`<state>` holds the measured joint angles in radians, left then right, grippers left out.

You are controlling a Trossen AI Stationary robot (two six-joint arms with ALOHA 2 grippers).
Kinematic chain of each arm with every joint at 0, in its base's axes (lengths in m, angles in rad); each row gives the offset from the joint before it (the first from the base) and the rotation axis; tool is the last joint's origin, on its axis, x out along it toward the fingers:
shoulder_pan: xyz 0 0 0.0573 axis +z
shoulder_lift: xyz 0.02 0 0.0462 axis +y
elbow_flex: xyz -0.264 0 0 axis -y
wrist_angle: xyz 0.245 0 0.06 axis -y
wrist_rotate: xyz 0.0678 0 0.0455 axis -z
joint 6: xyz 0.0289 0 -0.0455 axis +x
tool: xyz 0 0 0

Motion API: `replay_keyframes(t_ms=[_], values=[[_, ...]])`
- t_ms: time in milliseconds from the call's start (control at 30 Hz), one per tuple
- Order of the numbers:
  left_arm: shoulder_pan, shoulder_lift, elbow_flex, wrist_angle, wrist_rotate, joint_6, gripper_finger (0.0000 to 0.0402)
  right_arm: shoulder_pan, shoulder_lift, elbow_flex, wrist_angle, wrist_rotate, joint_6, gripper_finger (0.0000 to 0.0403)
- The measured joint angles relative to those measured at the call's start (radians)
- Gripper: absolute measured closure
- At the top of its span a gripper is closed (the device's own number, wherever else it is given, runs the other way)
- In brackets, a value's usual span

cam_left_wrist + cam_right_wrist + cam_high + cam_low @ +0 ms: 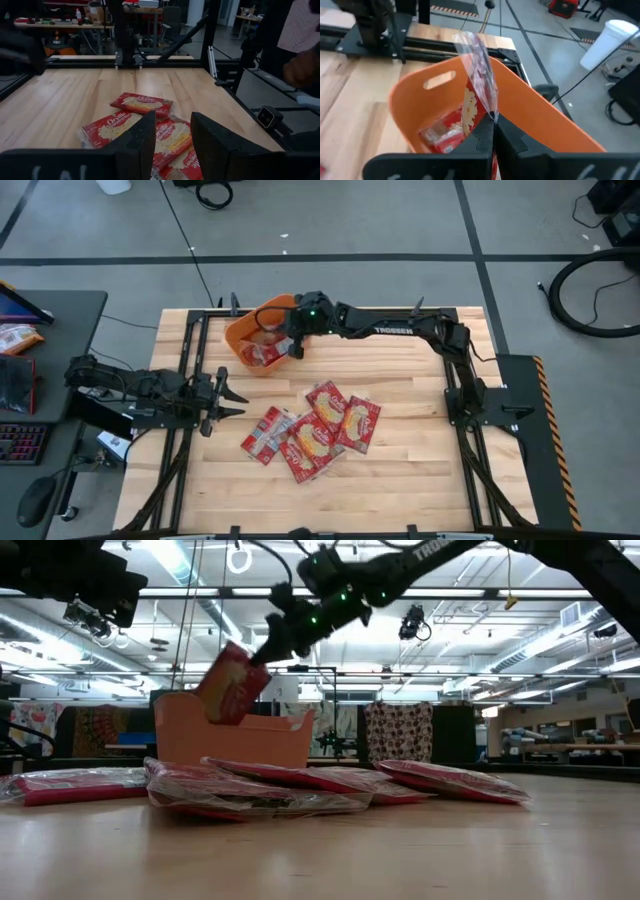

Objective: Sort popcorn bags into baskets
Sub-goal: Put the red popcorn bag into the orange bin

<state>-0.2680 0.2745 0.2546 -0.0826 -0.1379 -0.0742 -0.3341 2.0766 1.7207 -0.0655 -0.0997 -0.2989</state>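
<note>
A popcorn bag [476, 80] hangs pinched in the right gripper [492, 120] over the orange tub [243, 332], which stands at the far-left part of the wooden table [400, 470]. Loose popcorn bags [315, 430] lie mid-table. The left gripper [172, 132], parted and empty, waits left. Grey floor surrounds.

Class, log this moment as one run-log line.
right claw: shut on bag over tub | left claw: open, empty | pile: on table
</note>
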Motion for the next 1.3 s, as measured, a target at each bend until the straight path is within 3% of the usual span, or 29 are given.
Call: replay_keyframes(t_ms=[200,300,567,733,900,967,1133,1300], values=[[0.000,0.000,0.000,-0.005,-0.025,0.000,0.0273,-0.047,0.000,-0.080,0.093,-0.001,0.106,0.0392],[0.000,0.000,0.000,-0.013,-0.052,0.000,0.0273,-0.062,0.000,-0.091,0.094,0.055,0.164,0.0387],[0.000,0.000,0.000,-0.020,-0.061,-0.001,0.0273,-0.068,0.000,-0.092,0.033,0.204,0.216,0.0320],[0.000,0.000,0.000,-0.020,-0.061,-0.001,0.0273,-0.064,0.000,-0.070,-0.107,0.325,0.273,0.0286],[0.000,0.000,0.000,-0.020,-0.061,-0.014,0.0273,-0.012,-0.005,0.032,-0.290,0.446,0.239,0.0284],[0.000,0.000,0.000,-0.020,-0.061,-0.016,0.0273,0.016,-0.005,0.074,-0.351,0.436,0.207,0.0284],[0.000,0.000,0.000,-0.020,-0.061,-0.020,0.0273,0.106,-0.006,0.116,-0.432,0.296,0.175,0.0284],[0.000,0.000,0.000,-0.027,-0.061,-0.026,0.0273,0.210,-0.004,0.115,-0.583,0.292,0.186,0.0283]])
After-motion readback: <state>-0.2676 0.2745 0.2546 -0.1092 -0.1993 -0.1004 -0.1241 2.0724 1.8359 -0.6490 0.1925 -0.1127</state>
